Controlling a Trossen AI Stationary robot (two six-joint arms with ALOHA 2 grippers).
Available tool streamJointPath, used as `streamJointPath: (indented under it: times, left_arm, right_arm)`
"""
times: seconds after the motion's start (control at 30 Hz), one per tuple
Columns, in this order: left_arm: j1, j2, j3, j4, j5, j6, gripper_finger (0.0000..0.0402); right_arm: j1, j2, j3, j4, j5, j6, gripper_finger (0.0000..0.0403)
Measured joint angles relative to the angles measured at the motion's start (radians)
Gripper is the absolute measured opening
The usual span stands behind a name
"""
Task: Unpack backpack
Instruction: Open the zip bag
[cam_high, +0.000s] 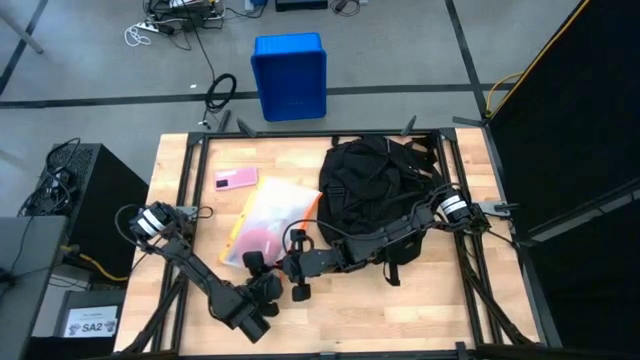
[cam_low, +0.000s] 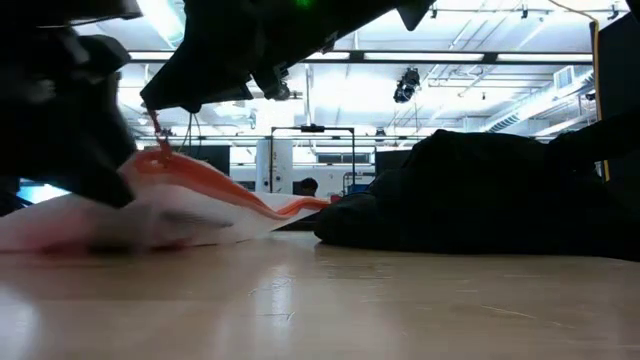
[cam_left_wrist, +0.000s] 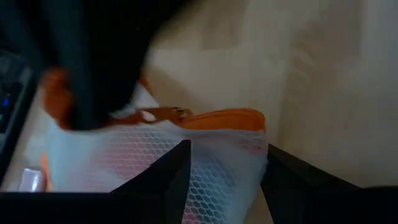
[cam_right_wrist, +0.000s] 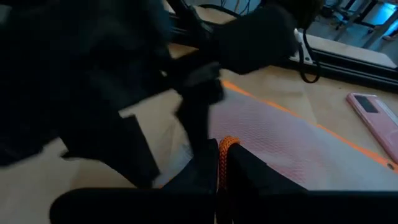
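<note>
Beside backpack (cam_high: 375, 195) | left gripper (cam_left_wrist: 221, 180) straddles mesh pouch (cam_high: 268, 222) corner | right gripper (cam_right_wrist: 217, 163) pinches its orange cord (cam_right_wrist: 225, 148) | pouch contents blurred

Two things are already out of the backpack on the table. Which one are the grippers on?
The white mesh pouch with orange trim beside the backpack, not the pink phone lying apart and untouched.

- The left arm, dark and jointed, reaches from its base at the table's left edge toward the near middle; its left gripper (cam_left_wrist: 221, 171) has its two black fingers set apart around the corner of a white mesh pouch with orange trim (cam_left_wrist: 186, 152).
- The right arm stretches from the right edge across to the middle; its right gripper (cam_right_wrist: 219, 163) is pinched tight on an orange cord (cam_right_wrist: 224, 149).
</note>
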Motion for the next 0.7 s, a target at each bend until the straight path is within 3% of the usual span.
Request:
streamJointPath:
  times: [0.1,0.37,0.43,0.57,0.7]
  left_arm:
    - [0.007,0.000,0.000,0.011,-0.068,-0.027,0.0156]
    - [0.018,0.001,0.000,0.071,-0.120,-0.028,0.0147]
    - [0.018,0.001,-0.001,0.075,-0.130,-0.027,0.0120]
    - [0.018,0.001,-0.001,0.062,-0.143,-0.025,0.0021]
    - [0.013,0.001,0.000,0.051,-0.149,0.003,0.0003]
  right_arm:
    - [0.007,0.000,0.000,-0.001,0.000,-0.006,0.0000]
    - [0.014,0.000,0.000,-0.001,-0.003,-0.021,0.0000]
    - [0.014,0.000,0.000,-0.003,-0.004,-0.021,0.0000]
    - [0.017,-0.006,0.000,-0.042,0.001,-0.028,0.0000]
    - [0.023,-0.043,0.001,-0.204,0.111,-0.024,0.0000]
